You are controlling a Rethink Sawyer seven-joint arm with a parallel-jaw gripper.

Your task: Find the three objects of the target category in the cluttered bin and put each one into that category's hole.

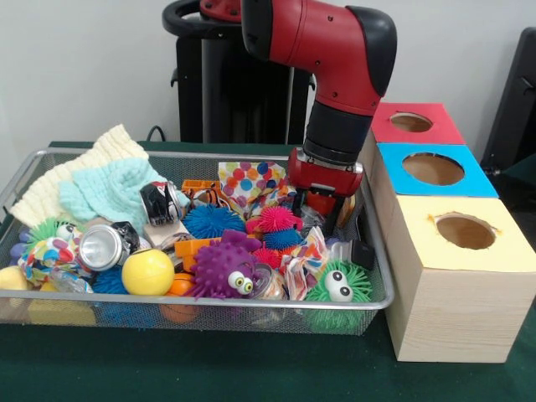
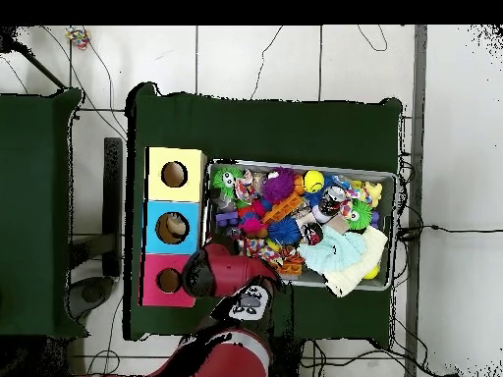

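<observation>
The cluttered bin, a silver wire mesh tray (image 1: pixel 209 304), sits on the green table and is heaped with toys; it also shows in the overhead view (image 2: pixel 394 231). My gripper (image 1: pixel 325 209) is lowered into the bin's far right corner, next to a pink spiky ball (image 1: pixel 276 219). Clutter hides its tips. Three wooden boxes stand beside the bin, each with a round hole: red top (image 1: pixel 416 123), blue top (image 1: pixel 435 170), yellow top (image 1: pixel 465 232). In the overhead view the arm (image 2: pixel 231 275) covers the gripper.
The bin holds a purple spiky ball with eyes (image 1: pixel 222 270), a green one (image 1: pixel 337 285), a blue one (image 1: pixel 212 222), a yellow ball (image 1: pixel 147 271), a crushed can (image 1: pixel 105 246), knitted cloths (image 1: pixel 109 188) and a polka-dot cloth (image 1: pixel 251 180).
</observation>
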